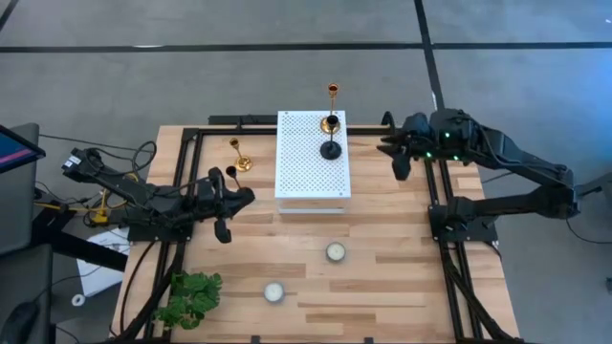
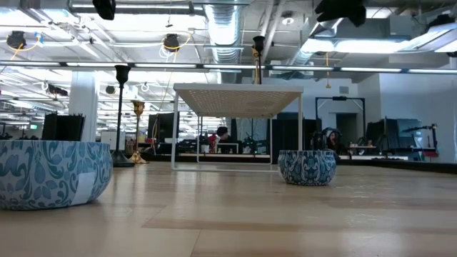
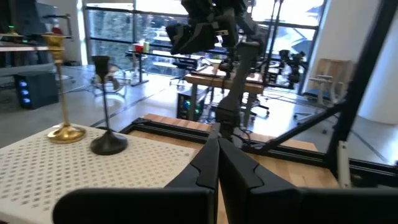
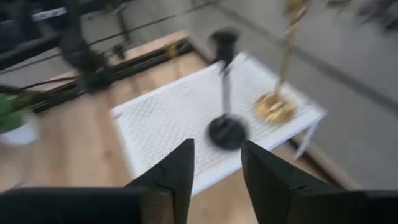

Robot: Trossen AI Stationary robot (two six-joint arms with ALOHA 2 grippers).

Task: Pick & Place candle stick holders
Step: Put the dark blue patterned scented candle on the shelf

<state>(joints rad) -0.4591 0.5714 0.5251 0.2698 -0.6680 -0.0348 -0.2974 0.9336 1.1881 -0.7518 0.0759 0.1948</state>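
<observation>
Right gripper (image 4: 214,165) spread, empty, near rack (image 1: 313,177) (two holders placed). Left gripper (image 3: 217,163) pressed together; next: gold holder (image 1: 238,155) on counter (image 1: 382,268).

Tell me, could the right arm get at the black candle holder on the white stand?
Probably yes: the right tool is open, faces the black candle holder, and nothing lies between them. The gold holder stands beside it.

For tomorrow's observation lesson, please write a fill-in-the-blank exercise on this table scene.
1. On the white perforated stand stand one gold holder and one ____ holder.
2. Another gold holder stands on the wooden table, on the stand's ____ side.
3. The right hand's fingers are ____.
4. The left hand's fingers are ____.

Missing words: black; left; open; shut
</observation>
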